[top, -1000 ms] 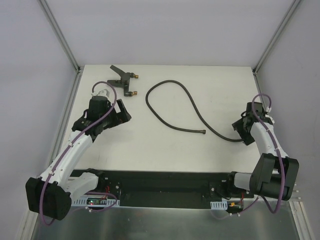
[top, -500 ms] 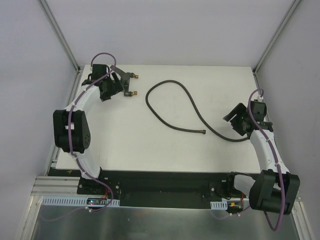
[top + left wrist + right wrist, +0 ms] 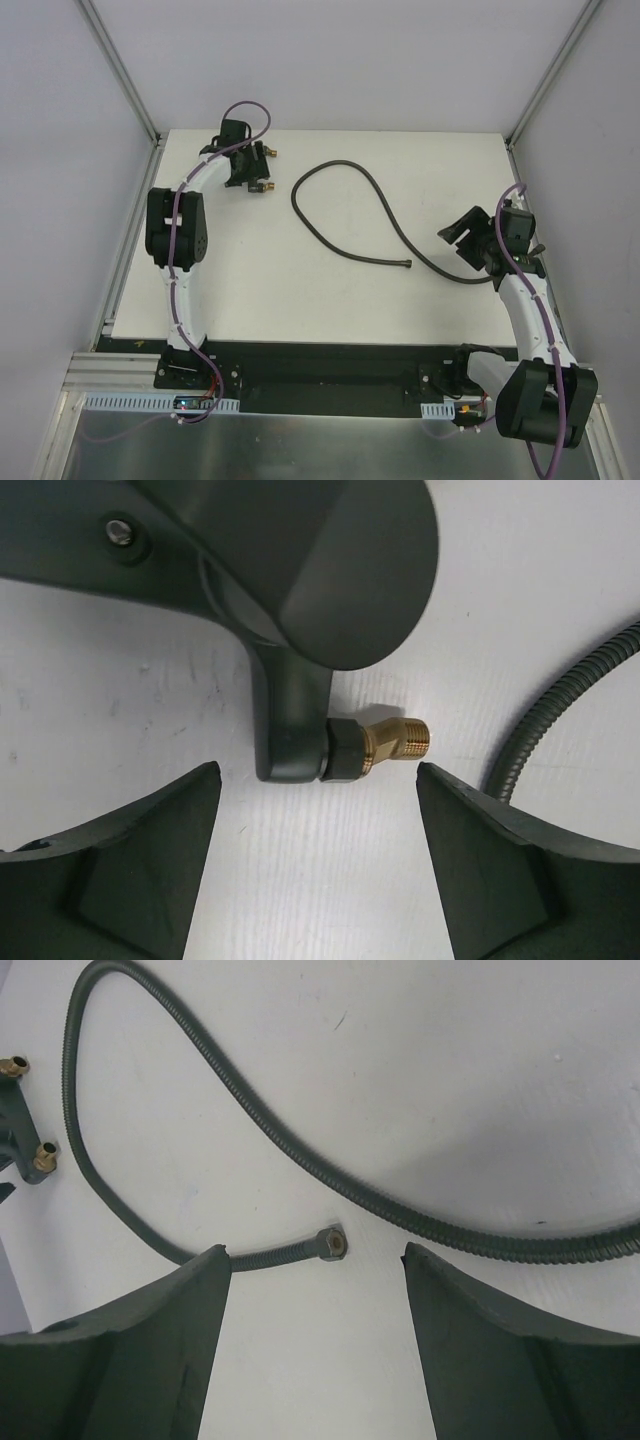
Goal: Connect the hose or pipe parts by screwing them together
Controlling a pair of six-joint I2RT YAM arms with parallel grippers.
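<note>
- Top external view: the left gripper [image 3: 243, 168] now sits at the far left of the white tabletop [image 3: 300, 300], over the small dark-grey forked fitting with two brass threaded tips [image 3: 266, 185]. A second ago it hung well nearer, short of the fitting, so the arm has stretched out and come down on its target.
- The long thin dark-grey flexible hose [image 3: 340, 163] lies in the same loop across the middle, one end [image 3: 408, 264] free near the centre. Neither part has shifted.
- The right gripper [image 3: 458, 243] has turned left from the right-hand stretch of hose towards that free end.
- Left wrist view: the left gripper [image 3: 318, 850] stands wide, its fingers [image 3: 130, 860] on either side of the fitting's [image 3: 290, 710] near leg and its brass tip [image 3: 395, 742], touching neither. The hose [image 3: 540, 720] curves just right of it. My reading is that the reach is done and only the closing remains.
- Right wrist view: the right gripper [image 3: 315, 1350] is also spread wide and holds nothing. The hose's [image 3: 250, 1100] end [image 3: 330, 1243] lies on the table between and just beyond its fingers. The fitting [image 3: 20, 1140] shows at the far left edge.
- Both arms are lined up on their parts, so the task has got as far as the pickup; no threading has begun.
</note>
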